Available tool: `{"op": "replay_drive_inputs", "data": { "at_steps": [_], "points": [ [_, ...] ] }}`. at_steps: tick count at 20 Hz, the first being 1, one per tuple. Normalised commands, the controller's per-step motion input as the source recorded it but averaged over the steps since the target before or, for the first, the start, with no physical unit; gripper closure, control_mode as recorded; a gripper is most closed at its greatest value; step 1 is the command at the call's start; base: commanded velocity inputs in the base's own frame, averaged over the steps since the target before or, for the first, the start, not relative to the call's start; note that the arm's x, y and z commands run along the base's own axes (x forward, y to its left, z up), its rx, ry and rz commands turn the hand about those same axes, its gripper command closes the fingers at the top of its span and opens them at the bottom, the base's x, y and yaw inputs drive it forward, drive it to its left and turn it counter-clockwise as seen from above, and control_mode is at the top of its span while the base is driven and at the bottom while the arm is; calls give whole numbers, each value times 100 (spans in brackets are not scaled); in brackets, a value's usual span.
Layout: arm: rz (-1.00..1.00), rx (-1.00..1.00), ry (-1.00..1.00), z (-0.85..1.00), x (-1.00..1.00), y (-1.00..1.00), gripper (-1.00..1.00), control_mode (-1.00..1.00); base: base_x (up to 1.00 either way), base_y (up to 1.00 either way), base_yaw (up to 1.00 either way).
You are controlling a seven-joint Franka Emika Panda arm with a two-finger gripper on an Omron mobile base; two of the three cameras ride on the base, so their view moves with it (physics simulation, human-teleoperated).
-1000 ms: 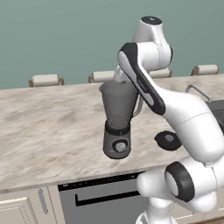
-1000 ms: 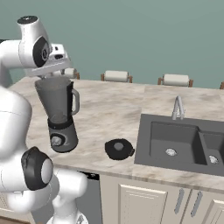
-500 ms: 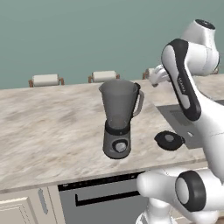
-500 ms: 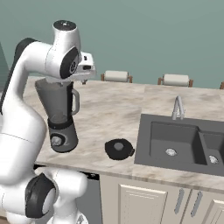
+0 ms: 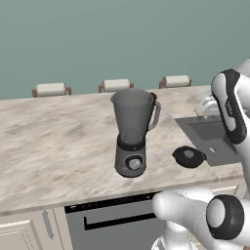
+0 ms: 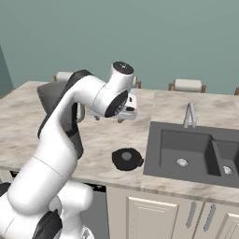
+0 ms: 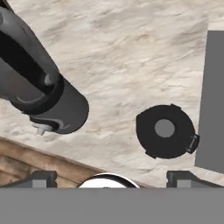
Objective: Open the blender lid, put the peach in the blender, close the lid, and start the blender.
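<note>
Greys on veined beige marble

Smoky grey translucent blender (image 5: 132, 132); black round disc lid (image 7: 164, 131), grey knob; beige-veined marble tabletop (image 5: 53, 141); dark grey sink (image 6: 191, 149).

You have bare marble surface (image 5: 53, 141) all along the blender's (image 5: 133, 132) left side. Its jar mouth stands uncovered, so nothing blocks an entry from above. The blender lid (image 5: 188, 156) lies flat between the blender and the sink (image 6: 196, 151), with its tab right by the sink's edge. The faucet (image 6: 189, 114) rises behind the sink. Beyond the surface's far edge you have what look like chair backs (image 5: 116, 85).
</note>
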Motion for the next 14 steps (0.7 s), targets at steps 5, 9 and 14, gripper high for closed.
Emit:
{"op": "replay_drive_inputs", "data": {
  "at_steps": [5,9,14],
  "points": [
    [-7,1,22,-97,5,-82,-100,-100,0,0,0],
    [0,-1,11,-70,8,-21,-100,-100,0,0,0],
    [-3,-4,21,-68,37,20,-100,-100,0,0,0]
  ]
}}
